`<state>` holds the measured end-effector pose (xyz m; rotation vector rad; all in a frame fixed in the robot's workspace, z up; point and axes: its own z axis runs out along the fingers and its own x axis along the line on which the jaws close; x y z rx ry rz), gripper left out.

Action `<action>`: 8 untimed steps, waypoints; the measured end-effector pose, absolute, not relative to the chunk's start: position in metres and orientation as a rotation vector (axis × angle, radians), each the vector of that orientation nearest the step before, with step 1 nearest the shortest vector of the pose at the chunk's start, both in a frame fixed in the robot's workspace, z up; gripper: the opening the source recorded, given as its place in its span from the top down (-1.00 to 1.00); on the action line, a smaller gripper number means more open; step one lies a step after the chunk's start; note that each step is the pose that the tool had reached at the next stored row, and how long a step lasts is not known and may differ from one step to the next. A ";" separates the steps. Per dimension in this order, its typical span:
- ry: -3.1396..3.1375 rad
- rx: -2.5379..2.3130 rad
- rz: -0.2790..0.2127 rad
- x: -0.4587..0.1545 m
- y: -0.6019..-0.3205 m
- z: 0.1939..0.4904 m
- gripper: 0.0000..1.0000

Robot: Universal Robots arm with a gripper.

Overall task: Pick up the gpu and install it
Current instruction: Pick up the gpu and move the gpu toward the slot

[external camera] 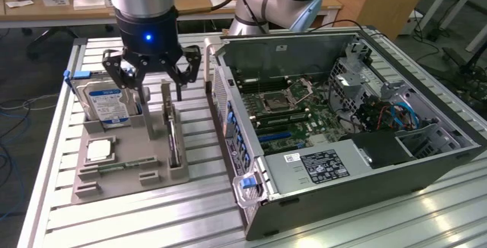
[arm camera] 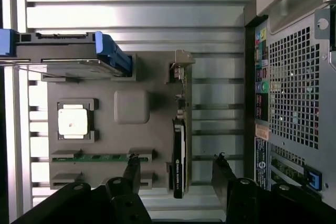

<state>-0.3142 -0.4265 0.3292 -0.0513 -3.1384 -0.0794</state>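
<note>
Slotted aluminium table (external camera: pixel 190 219) carrying a grey parts tray (arm camera: pixel 157 129) and, just beside it on the exterior view's right, an open computer case (external camera: pixel 380 162) with its motherboard (external camera: pixel 285 111) exposed. The gpu (arm camera: pixel 179 153) stands on its long edge in end brackets of the tray, on the side nearest the case. The gripper (external camera: pixel 158 94) hangs over the tray with its fingers spread wide and nothing held; in the wrist view one finger stands on each side of the card, with clear gaps to it. The card is judged stiff, light to moderate in weight and fragile at its components and connector edge, so the two flat faces near mid-length appear the safest hold, with the cooler face possibly slick. Room for movement looks open above the card. An upright hard drive (external camera: pixel 110 105) at the tray's far side, a processor (arm camera: pixel 72 121) and a memory stick (arm camera: pixel 97 157) lie apart from the card, while the case's perforated rear wall (arm camera: pixel 294 77) bounds the other side.
</note>
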 end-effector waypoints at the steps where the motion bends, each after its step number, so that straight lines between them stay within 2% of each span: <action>1: -3.138 -0.058 -0.079 -0.314 -0.427 0.327 -0.33; 8: -3.138 -0.069 -0.079 -0.313 -0.427 0.315 -0.33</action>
